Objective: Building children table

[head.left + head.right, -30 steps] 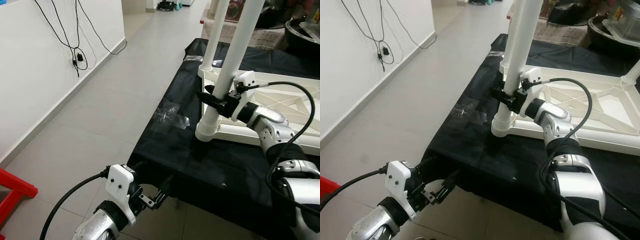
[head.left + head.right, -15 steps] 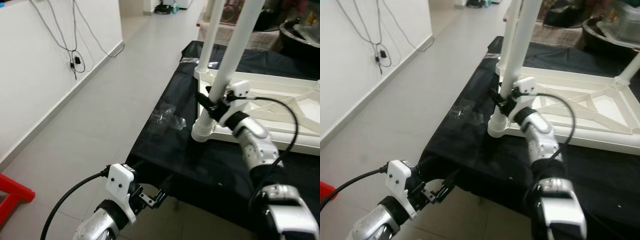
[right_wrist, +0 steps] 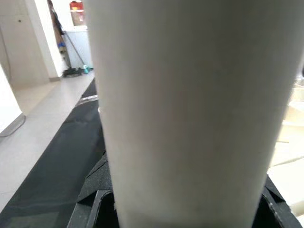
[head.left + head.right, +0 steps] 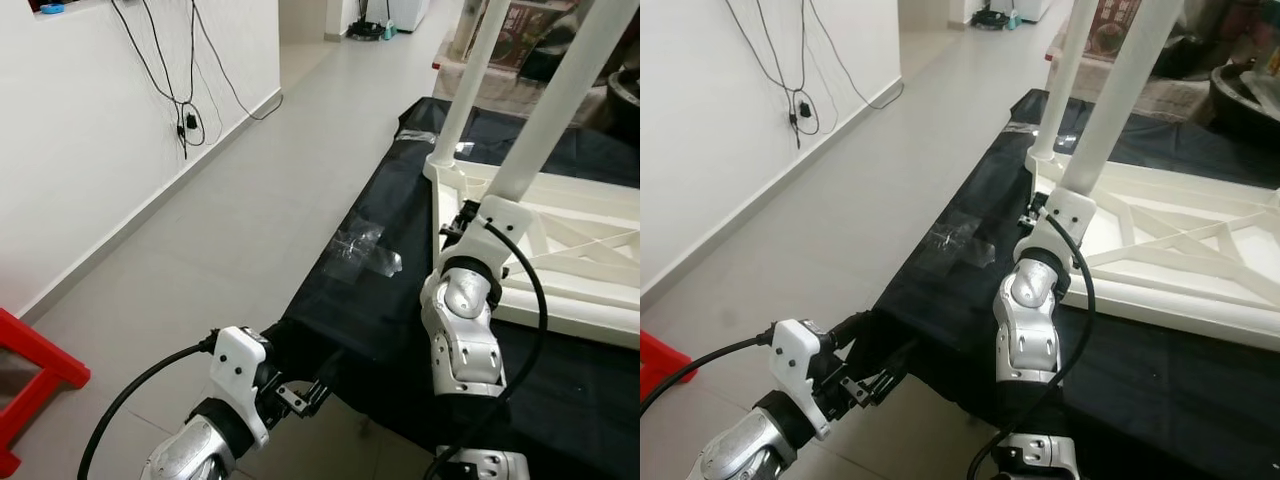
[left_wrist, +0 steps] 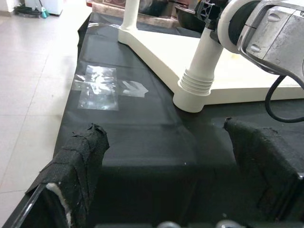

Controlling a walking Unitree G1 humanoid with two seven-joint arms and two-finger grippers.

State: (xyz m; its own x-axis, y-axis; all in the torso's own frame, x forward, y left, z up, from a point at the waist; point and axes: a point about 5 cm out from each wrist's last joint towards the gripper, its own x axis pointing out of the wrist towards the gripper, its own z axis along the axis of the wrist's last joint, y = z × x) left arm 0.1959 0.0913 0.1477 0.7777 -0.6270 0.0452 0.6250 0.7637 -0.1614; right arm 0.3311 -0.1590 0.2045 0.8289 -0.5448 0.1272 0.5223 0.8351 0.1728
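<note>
The white children's table point(image 4: 590, 300) lies upside down on a black cloth point(image 4: 380, 320). Two white legs stand up from it, a near leg point(image 4: 555, 115) and a far leg point(image 4: 462, 95). My right gripper point(image 4: 462, 218) is at the near leg low down, mostly hidden behind its own wrist. In the right wrist view the leg point(image 3: 185, 104) sits between the black fingers point(image 3: 92, 204), which are shut on it. My left gripper point(image 4: 305, 393) hangs open by the cloth's front edge, its fingers point(image 5: 80, 161) wide apart with nothing between them.
A patch of clear tape point(image 4: 365, 250) lies on the cloth left of the table. Grey tiled floor point(image 4: 250, 200) runs along the left, by a white wall with hanging cables point(image 4: 185, 110). A red stool point(image 4: 30, 370) stands at the lower left.
The camera has shifted. My right forearm now stands upright in front of the near leg, with the gripper still on it. The left arm has not moved.
</note>
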